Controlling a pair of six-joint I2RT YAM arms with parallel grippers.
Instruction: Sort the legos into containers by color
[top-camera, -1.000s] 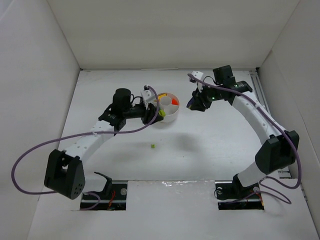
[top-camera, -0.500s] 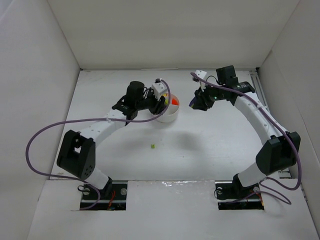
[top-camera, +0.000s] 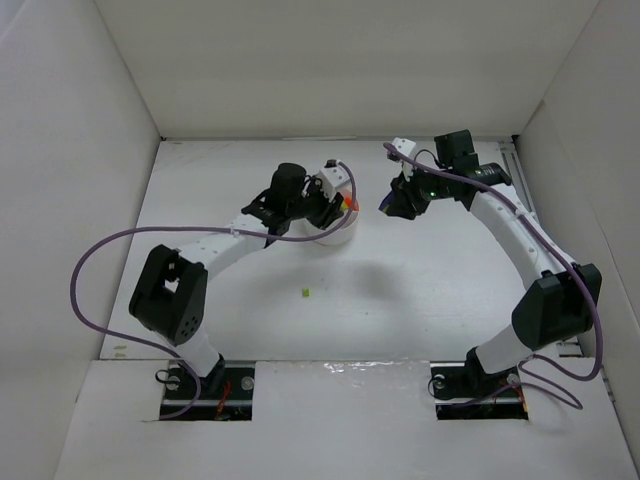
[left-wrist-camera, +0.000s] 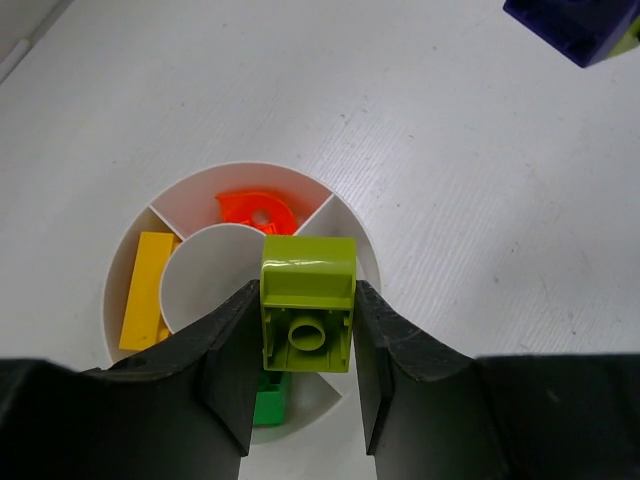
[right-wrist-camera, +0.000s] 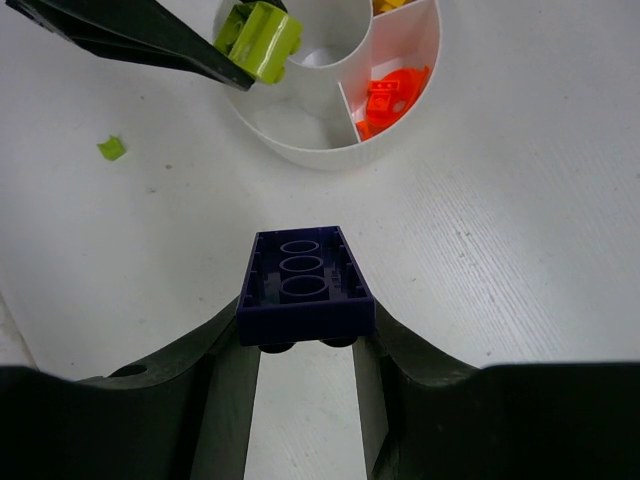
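Left hand (left-wrist-camera: 306, 318) grips a lime brick (left-wrist-camera: 307, 272), right hand (right-wrist-camera: 305, 325) a purple brick (right-wrist-camera: 305, 280); only left wrist shows the dish's (left-wrist-camera: 108, 305) green brick (left-wrist-camera: 270, 408).

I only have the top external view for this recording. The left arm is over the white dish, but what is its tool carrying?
Observer: The left wrist view shows the left tool shut on a lime-green brick.
Operator: What already lies in the dish?
Observer: In the dish, a yellow bar, an orange-red piece and a darker green brick each lie in their own wedge.
Operator: And the right tool?
Observer: The right wrist view shows the right tool shut on a dark purple brick, beside the dish, not over it.
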